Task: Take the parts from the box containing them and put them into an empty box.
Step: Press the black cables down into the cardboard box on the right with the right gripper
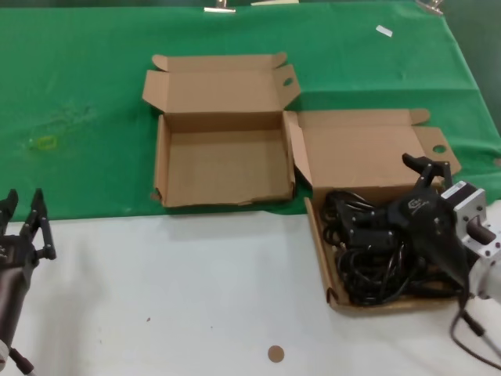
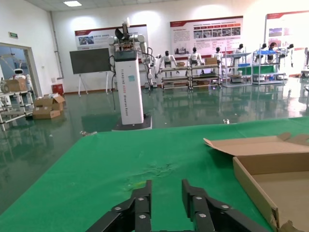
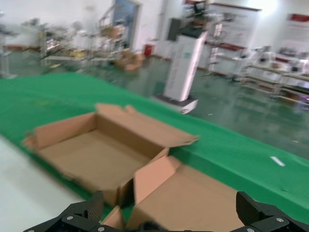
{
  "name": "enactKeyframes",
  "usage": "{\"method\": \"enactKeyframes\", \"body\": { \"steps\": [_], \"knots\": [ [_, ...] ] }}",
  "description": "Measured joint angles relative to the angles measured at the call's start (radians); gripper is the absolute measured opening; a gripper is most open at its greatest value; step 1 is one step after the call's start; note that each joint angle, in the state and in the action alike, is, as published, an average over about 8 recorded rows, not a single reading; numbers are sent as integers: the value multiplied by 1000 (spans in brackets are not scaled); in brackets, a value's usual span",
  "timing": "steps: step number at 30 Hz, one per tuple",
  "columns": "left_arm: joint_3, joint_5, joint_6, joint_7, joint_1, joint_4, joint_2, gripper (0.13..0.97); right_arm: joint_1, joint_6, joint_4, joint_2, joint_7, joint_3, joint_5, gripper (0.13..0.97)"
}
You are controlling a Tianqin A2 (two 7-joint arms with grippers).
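The empty box (image 1: 223, 168) lies open at the middle of the green cloth, with an oval hole in its lid flap; it also shows in the left wrist view (image 2: 285, 186) and the right wrist view (image 3: 87, 154). Right of it stands the box containing the parts (image 1: 368, 153), with a small round hole in its flap. Its tray is filled with black parts (image 1: 368, 262), a tangle of cables and blocks. My right gripper (image 1: 395, 211) hovers over those parts, open wide (image 3: 169, 212), with nothing seen between its fingers. My left gripper (image 1: 23, 211) is closing (image 2: 166, 191) at the table's left edge.
The front of the table is white, the back is covered by green cloth (image 1: 86, 86). A small brown disc (image 1: 275, 353) lies on the white part. A yellowish stain (image 1: 45, 142) marks the cloth at left. A white tag (image 1: 383, 30) lies far back.
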Motion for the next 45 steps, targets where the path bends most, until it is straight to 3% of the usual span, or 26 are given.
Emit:
{"method": "enactKeyframes", "body": {
  "steps": [4,13,24,34,45],
  "knots": [
    [0,0,0,0,0,0,0,271,37,-63,-3,90,30,-49,-12,966],
    [0,0,0,0,0,0,0,171,113,-293,-41,219,81,-60,-124,966],
    [0,0,0,0,0,0,0,147,187,-577,-65,284,50,-5,-233,966],
    [0,0,0,0,0,0,0,144,248,-829,-71,318,-73,27,-289,965],
    [0,0,0,0,0,0,0,144,372,-993,-141,265,-144,9,-422,957]
  ]
}}
